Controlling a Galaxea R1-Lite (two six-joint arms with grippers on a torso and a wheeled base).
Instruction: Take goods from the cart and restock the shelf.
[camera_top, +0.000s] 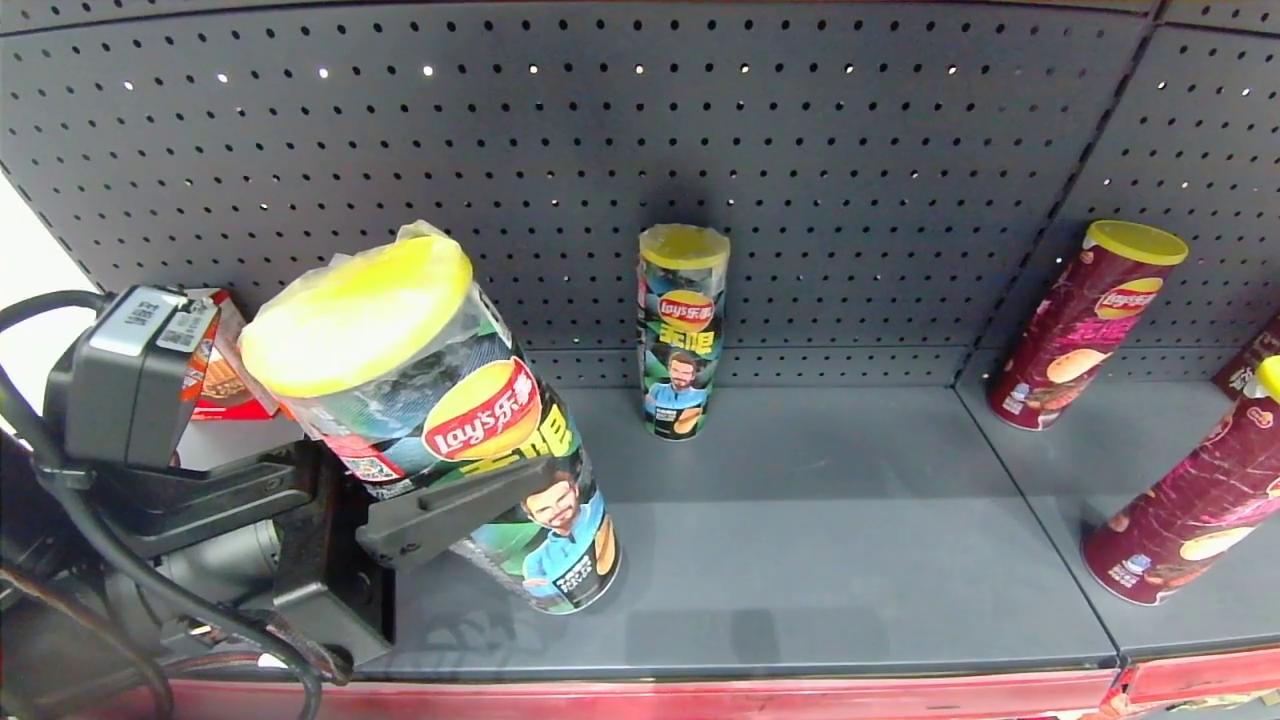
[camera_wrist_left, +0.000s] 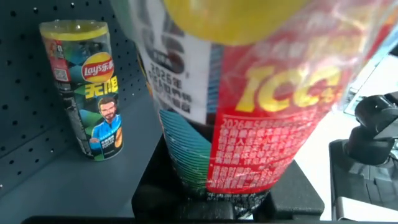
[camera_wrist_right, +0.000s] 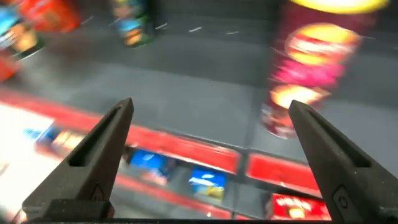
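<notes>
Held chip can (camera_top: 430, 400): green-and-blue tube, yellow lid under loose clear wrap. It sits in the lower left of the head frame, tilted, lid toward the upper left and base down by the front of the shelf (camera_top: 800, 560). Can't tell whether the base touches the deck or hangs just above it.

Left gripper (camera_top: 460, 500): clenched across the can's lower body, one dark finger lying over the label. The tilt looks like a carry angle, base leading in; my read is the can needs righting before release.

Matching can (camera_top: 683, 335): upright at the back, against the pegboard panel (camera_top: 800, 150), well apart from the held one. Likely the row to join.

Maroon cans (camera_top: 1085, 325) and (camera_top: 1190, 510): next bay, right side of the frame.

Red box (camera_top: 215, 370): far left, behind the wrist camera.

Left wrist view: held can's (camera_wrist_left: 249, 112) back label up close, and the matching can (camera_wrist_left: 93, 93) standing square on the deck. The grip contact itself is hidden there.

Right wrist view: right gripper (camera_wrist_right: 210, 109) spread wide, nothing between the fingers, out in front of the red shelf edge (camera_wrist_right: 186, 149), with a maroon can (camera_wrist_right: 311, 68) beyond. Blurred; lower stock unreadable.
</notes>
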